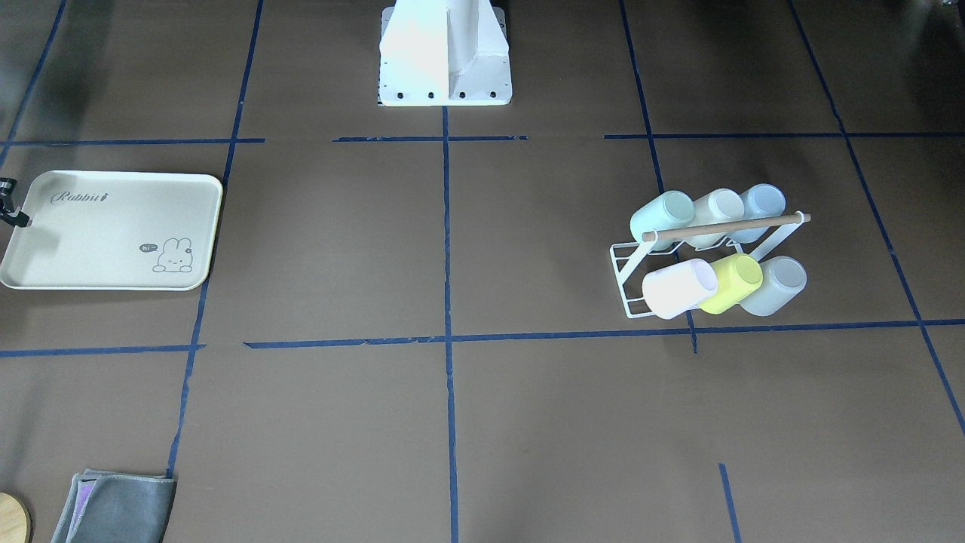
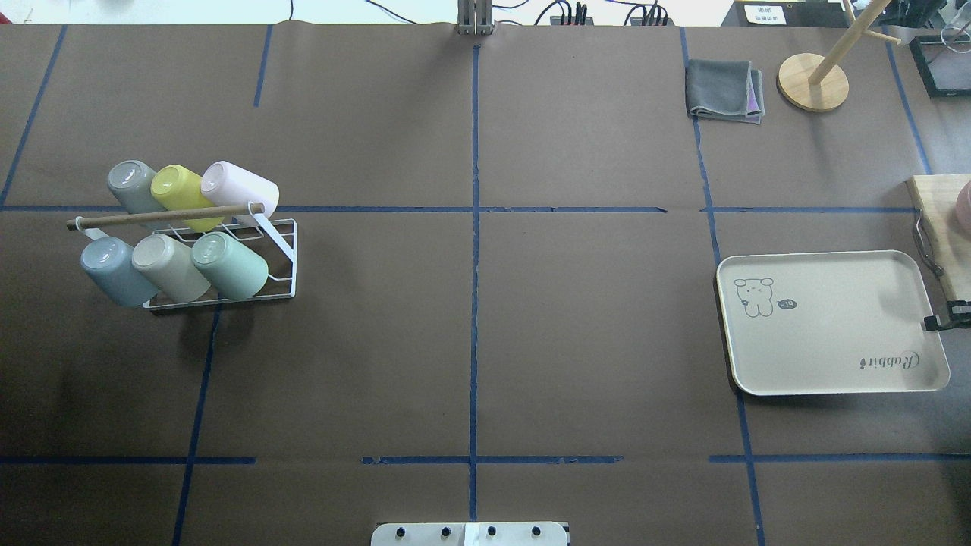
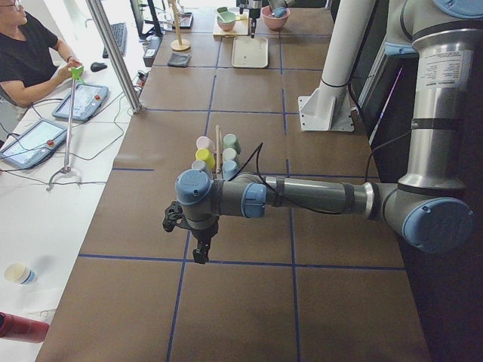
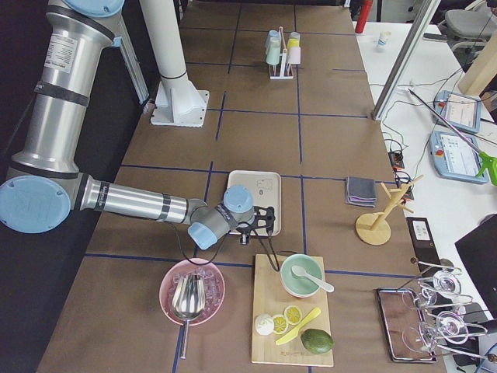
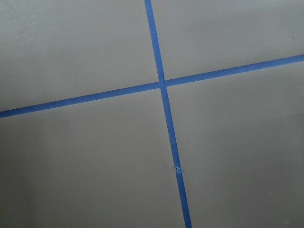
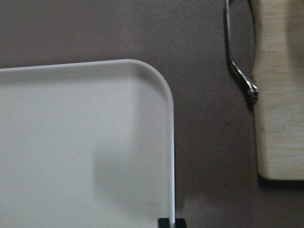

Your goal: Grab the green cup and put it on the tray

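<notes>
The green cup (image 1: 662,215) is a pale mint tumbler lying tilted on a white wire rack (image 1: 629,268). It is the lower cup nearest the table's middle in the overhead view (image 2: 230,265). The cream tray (image 2: 831,326) with the "Rabbit" script lies empty at the other end of the table (image 1: 113,230). My right gripper (image 2: 941,320) grips the tray's outer edge. Its tips (image 6: 171,221) look shut and hold the tray's rim. My left gripper (image 3: 200,256) shows only in the exterior left view, over bare table short of the rack. It is open.
The rack also holds yellow-green (image 2: 178,193), pink (image 2: 239,189), blue (image 2: 114,269), beige and grey cups under a wooden bar. A cutting board (image 2: 944,227) with a metal handle (image 6: 240,71) lies beside the tray. A grey cloth (image 2: 724,91) and a wooden stand (image 2: 813,82) sit beyond it.
</notes>
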Action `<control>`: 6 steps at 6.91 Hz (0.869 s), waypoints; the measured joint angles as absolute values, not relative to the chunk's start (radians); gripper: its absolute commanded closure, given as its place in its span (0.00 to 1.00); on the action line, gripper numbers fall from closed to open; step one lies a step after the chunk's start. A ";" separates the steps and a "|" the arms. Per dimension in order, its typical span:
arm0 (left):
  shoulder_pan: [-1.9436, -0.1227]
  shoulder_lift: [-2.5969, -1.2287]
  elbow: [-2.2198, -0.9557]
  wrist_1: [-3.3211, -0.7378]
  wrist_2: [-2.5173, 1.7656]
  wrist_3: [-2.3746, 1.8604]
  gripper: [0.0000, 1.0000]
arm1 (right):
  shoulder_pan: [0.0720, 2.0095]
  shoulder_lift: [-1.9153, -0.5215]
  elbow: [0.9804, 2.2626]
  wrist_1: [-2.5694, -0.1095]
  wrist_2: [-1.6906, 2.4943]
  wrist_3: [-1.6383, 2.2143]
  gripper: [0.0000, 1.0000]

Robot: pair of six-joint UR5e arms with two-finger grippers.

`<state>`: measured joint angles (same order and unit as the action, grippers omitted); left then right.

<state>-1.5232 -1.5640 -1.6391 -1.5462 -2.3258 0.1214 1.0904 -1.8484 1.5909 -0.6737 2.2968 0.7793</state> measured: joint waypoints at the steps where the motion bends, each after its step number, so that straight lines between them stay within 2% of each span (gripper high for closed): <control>1: -1.523 -1.564 -1.639 -1.546 -2.326 0.121 0.00 | 1.110 -1.849 1.624 -0.673 2.331 0.779 1.00; 4: -1.523 -1.565 -1.638 -1.546 -2.326 0.121 0.00 | 1.150 -1.824 1.735 -0.674 2.423 0.893 1.00; 6: -1.523 -1.565 -1.634 -1.545 -2.327 0.121 0.00 | 1.126 -1.726 1.787 -0.683 2.429 1.103 1.00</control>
<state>-1.5233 -1.5647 -1.6340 -1.5449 -2.3265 0.1205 1.1262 -1.7259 1.7872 -0.6826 2.4286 1.1034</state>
